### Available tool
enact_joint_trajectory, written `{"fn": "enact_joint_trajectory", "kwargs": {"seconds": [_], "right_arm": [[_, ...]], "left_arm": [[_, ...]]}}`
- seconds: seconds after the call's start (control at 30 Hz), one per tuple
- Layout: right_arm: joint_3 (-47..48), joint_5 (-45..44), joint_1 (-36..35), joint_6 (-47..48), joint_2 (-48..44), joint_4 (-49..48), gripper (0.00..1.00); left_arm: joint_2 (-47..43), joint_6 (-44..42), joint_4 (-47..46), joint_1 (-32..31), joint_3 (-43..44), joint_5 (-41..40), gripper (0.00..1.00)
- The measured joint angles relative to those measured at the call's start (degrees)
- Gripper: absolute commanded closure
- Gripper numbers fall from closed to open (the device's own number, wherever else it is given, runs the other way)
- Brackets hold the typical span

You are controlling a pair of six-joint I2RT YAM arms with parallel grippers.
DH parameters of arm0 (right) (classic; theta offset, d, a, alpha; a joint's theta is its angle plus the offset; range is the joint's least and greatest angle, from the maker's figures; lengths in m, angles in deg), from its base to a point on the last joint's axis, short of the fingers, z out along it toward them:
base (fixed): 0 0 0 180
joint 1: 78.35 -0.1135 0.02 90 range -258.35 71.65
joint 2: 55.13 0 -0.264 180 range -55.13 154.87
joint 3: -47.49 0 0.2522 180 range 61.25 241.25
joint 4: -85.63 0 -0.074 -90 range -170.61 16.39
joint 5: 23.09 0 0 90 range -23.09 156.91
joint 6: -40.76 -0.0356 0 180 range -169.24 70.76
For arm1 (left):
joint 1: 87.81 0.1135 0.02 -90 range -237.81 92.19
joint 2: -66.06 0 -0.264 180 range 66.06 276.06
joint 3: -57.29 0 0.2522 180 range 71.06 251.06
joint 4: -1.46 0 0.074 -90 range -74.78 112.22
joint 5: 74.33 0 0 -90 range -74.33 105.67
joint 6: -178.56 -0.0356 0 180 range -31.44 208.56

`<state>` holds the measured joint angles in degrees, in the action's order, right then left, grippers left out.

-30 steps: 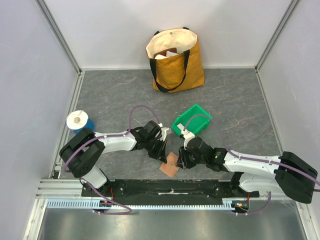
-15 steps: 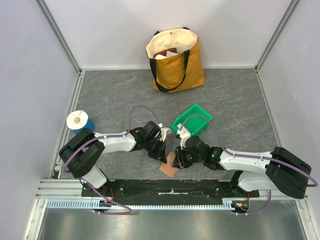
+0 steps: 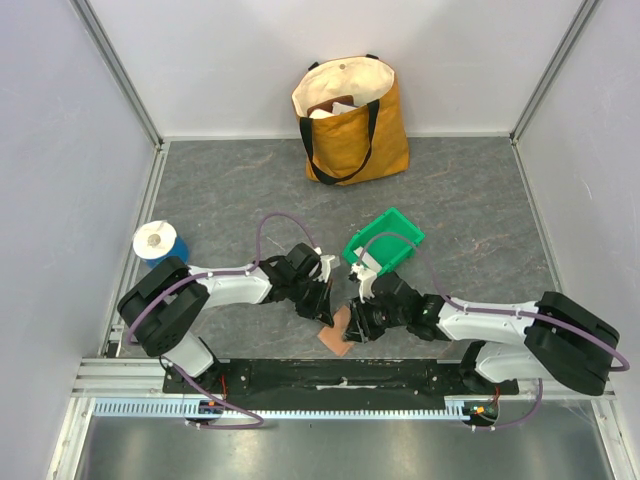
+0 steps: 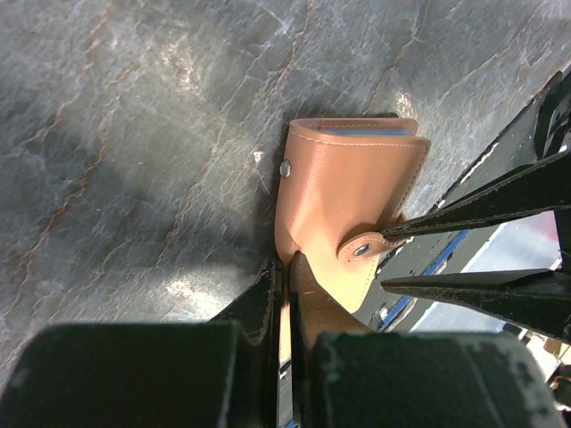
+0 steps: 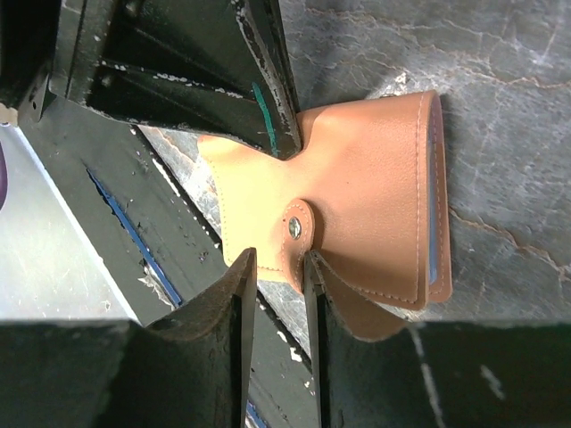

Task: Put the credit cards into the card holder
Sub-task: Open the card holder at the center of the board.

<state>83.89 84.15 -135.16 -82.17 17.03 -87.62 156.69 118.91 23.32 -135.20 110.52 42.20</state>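
This is a robotics lab test cell, not a lived-in room. Plain pale lilac-grey panel walls held in bare aluminium frame posts box in a grey marbled tabletop. Two white-and-black jointed robot arms, left and right, trail purple cables and stand bolted to a long black base plate on a slotted aluminium rail. Unrelated props are laid out: a mustard-and-cream canvas tote bag, a green plastic bin, a blue-and-white tape roll and a terracotta-brown leather folding wallet.

2 white arms, purple cables, black claws.
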Motion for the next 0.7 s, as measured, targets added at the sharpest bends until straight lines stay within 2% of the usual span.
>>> {"fn": "enact_joint_trajectory", "kwargs": {"seconds": [0.07, 0.23, 0.7], "right_arm": [[0.04, 0.37, 0.04, -0.04, 0.94, -0.79, 0.73], [0.72, 0.66, 0.02, -0.42, 2.99, -1.36, 1.0], [-1.14, 1.77, -1.09, 1.57, 0.72, -4.15, 1.0]], "left_arm": [[0.0, 0.96, -0.22, 0.0, -0.22, -0.17, 0.98], [-0.26, 2.47, -0.39, 0.0, -0.48, -0.98, 0.98], [-0.15, 11.3, 1.14, 1.16, -0.39, -3.17, 0.98]]}}
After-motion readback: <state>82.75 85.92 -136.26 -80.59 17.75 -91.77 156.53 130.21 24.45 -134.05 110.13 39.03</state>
